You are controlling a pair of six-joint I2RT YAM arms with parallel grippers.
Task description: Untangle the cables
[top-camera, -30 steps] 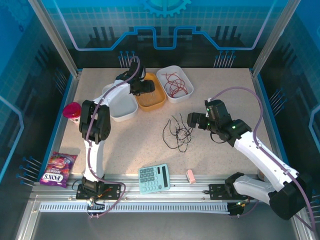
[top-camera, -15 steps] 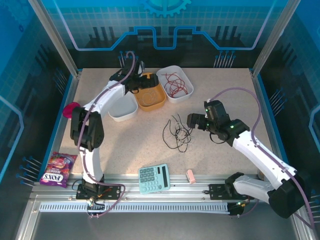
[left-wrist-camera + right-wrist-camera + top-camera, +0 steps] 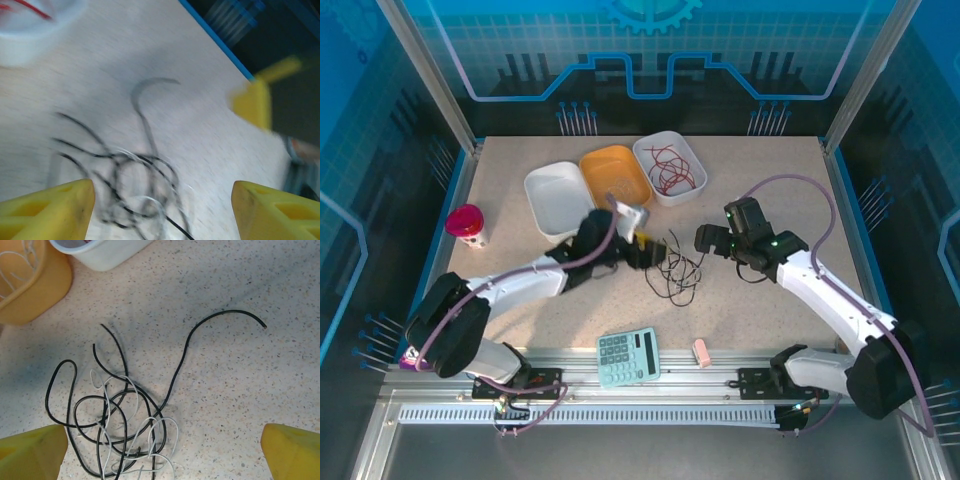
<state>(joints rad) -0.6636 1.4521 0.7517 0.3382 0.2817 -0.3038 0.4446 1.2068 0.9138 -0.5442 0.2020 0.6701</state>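
The tangle of thin black and whitish cables [image 3: 676,268] lies mid-table on the speckled beige tabletop [image 3: 770,180]. The wires look feather-light, limp and slippery, so a pinch probably drags the whole knot along. The best hold seems to be the long black strand [image 3: 186,347], which arcs free towards 1 o'clock in the right wrist view. The left gripper [image 3: 648,252], released and empty, sits at the tangle's 9 o'clock after swinging down from the orange plastic tray [image 3: 602,158]. The right gripper [image 3: 706,240], spread wide and empty, has barely moved at 2 o'clock.
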